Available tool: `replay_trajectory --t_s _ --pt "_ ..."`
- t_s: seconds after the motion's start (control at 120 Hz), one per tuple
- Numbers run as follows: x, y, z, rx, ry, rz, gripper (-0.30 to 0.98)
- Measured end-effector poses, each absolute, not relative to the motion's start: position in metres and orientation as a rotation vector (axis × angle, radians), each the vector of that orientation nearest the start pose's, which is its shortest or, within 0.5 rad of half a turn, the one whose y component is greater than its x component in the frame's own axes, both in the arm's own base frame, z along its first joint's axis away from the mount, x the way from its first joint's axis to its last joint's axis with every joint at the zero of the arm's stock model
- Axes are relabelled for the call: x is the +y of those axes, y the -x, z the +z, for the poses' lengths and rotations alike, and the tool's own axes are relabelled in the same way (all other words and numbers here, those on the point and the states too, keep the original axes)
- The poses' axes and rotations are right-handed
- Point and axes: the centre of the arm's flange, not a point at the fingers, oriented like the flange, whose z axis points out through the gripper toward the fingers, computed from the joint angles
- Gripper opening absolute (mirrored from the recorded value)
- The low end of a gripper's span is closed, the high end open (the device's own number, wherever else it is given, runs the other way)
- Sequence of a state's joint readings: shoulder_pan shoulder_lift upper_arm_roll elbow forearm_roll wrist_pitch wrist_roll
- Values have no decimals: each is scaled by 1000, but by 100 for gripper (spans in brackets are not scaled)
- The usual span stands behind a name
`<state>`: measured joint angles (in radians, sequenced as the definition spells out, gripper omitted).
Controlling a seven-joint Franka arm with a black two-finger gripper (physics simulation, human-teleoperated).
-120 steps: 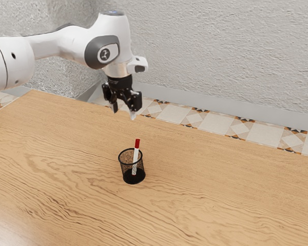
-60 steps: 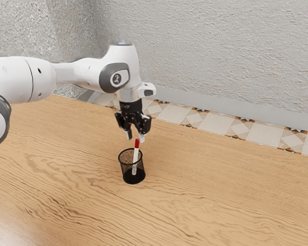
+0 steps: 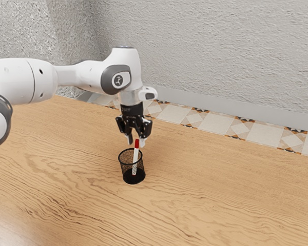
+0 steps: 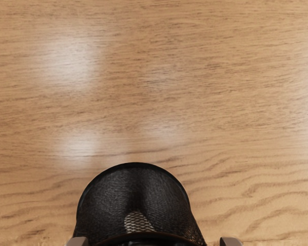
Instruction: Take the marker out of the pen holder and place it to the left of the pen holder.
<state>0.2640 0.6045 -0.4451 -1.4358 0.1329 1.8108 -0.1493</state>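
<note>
Black pen holder [image 3: 127, 172] partly veils the marker [image 3: 136, 152], it seems; tool [image 3: 136, 142] spread wide.

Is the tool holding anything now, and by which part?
Nothing is held: the tool is open near the red end of the marker, which is in the holder.

Red-topped marker [image 3: 136, 152] aslant in mesh holder [image 3: 126, 168]

The white arm [image 3: 74, 74] reaches out, end effector [image 3: 136, 141] pointing down, its fingers [image 3: 130, 138] spread apart.
</note>
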Motion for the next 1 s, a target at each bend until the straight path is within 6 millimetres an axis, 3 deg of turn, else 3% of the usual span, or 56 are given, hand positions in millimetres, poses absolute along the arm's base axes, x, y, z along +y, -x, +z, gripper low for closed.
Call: replay_trajectory --t_s 0.333,1.0 --pt "-61 -683 339 45 3217 377 25" --pt "-61 -688 343 41 3220 332 6"
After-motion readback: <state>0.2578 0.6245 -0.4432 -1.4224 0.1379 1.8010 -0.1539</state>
